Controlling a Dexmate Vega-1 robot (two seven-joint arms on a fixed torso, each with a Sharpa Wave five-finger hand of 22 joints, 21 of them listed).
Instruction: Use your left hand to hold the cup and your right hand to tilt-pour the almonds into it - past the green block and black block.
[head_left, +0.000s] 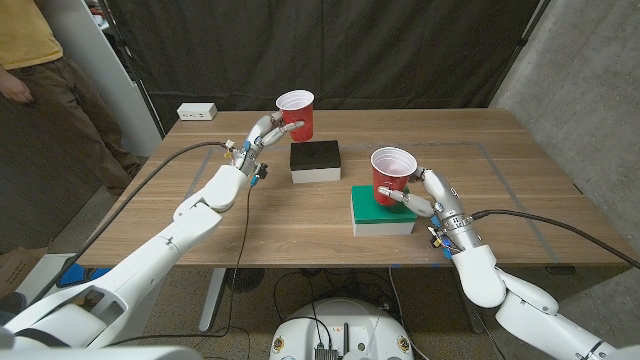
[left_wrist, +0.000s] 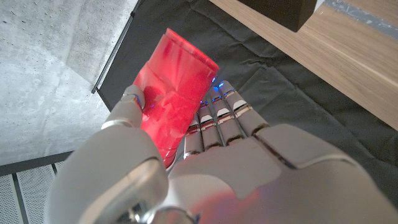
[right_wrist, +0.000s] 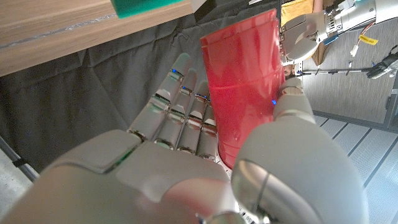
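Head view: left hand grips far cup; right hand grips near cup.

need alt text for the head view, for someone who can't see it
Two robot hands each hold a red cup over a wooden table: the left hand holds the far cup behind a black block, and the right hand holds the near cup above a green block. A person stands at the far left.

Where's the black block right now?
In the head view, the black block sits mid-table, just in front of the red cup the left robot hand holds.
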